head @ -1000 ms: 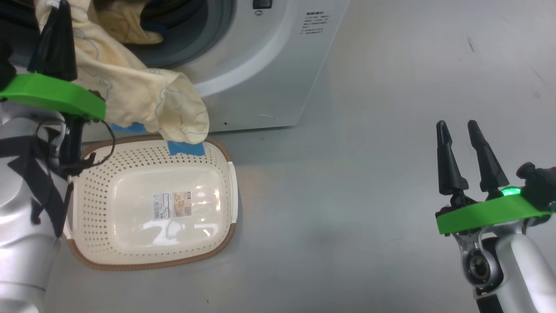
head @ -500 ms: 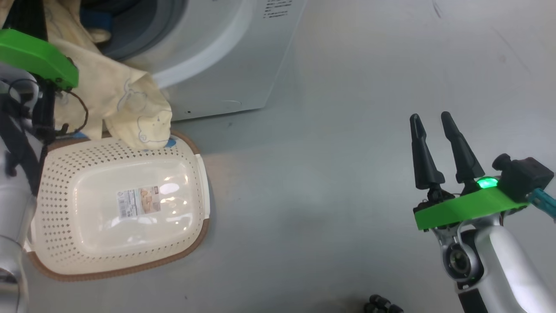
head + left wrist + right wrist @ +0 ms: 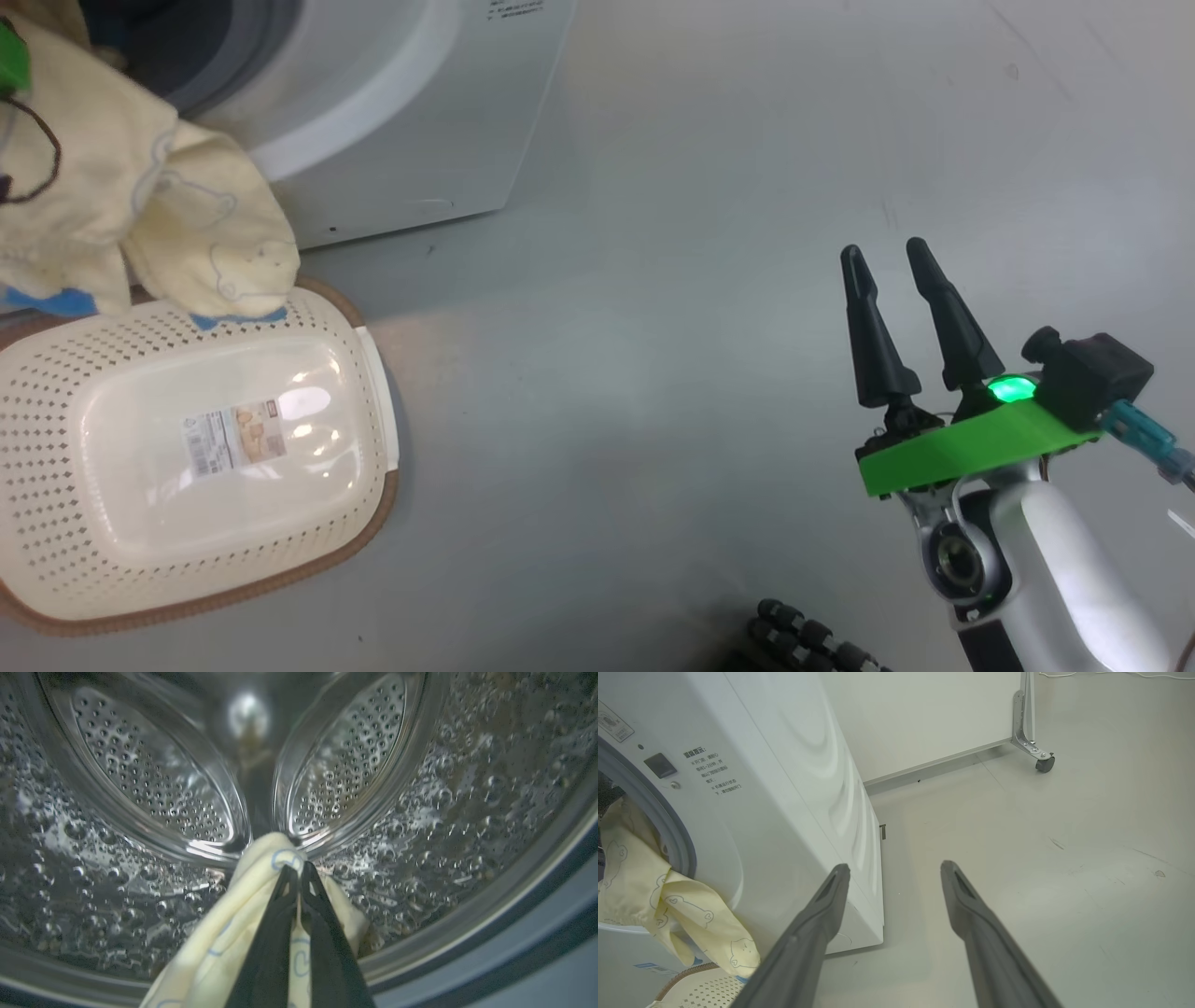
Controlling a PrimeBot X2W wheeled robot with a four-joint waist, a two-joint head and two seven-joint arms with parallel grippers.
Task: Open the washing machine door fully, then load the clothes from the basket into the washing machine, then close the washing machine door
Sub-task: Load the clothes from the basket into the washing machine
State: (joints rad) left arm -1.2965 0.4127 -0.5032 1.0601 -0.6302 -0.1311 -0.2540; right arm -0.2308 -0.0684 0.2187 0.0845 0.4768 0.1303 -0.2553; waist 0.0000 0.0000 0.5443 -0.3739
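Observation:
My left gripper (image 3: 296,870) is shut on the pale yellow clothes (image 3: 254,919), its fingers reaching inside the steel drum of the washing machine (image 3: 149,779). In the head view the clothes (image 3: 140,224) hang out of the washing machine (image 3: 373,121) opening and trail down onto the far rim of the basket (image 3: 369,485), whose floor shows just a label sticker. The right wrist view has the clothes (image 3: 654,905) draped over the grey gasket of the washing machine (image 3: 784,812). Off to the right, over bare floor, my right gripper (image 3: 885,257) stands open, holding nothing. The washing machine door is out of view.
The grey floor (image 3: 653,327) stretches between the basket and my right arm. A white partition on a caster (image 3: 1043,763) stands behind the washer. A dark ribbed cable (image 3: 803,639) lies at the head view's bottom edge.
The head camera has swung right, shifting washer and basket leftward in view. My left gripper has left that view, and the garment's hanging end now rests lower on the basket rim.

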